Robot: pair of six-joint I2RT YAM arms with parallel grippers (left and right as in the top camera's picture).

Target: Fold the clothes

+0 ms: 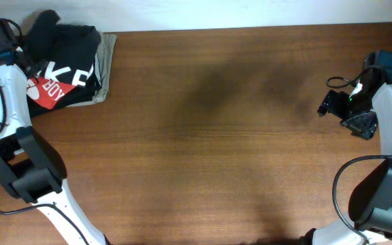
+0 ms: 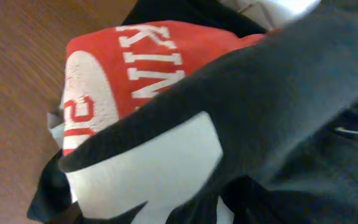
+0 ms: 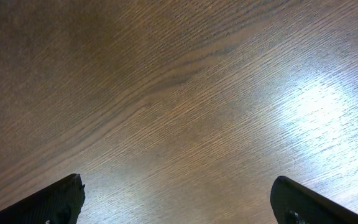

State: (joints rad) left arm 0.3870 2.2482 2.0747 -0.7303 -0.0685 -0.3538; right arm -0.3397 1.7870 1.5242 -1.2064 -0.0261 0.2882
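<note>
The clothes, a black T-shirt (image 1: 73, 47) with white block letters, lie bunched on a pile at the table's far left corner. In the left wrist view the black cloth (image 2: 278, 93) fills much of the frame very close up, with a white letter (image 2: 148, 168) on it. My left gripper (image 1: 32, 66) is down at the pile's upper left. Its fingers are lost against the dark cloth and do not show in the wrist view. My right gripper (image 1: 344, 113) (image 3: 179, 202) hovers open over bare wood at the right edge, nothing between its fingers.
A red print with white lettering is on the black T-shirt. A beige folded garment (image 1: 106, 68) sits beneath it. The brown wooden table (image 1: 216, 136) (image 3: 166, 93) stretches between the arms; its back edge is just behind the pile.
</note>
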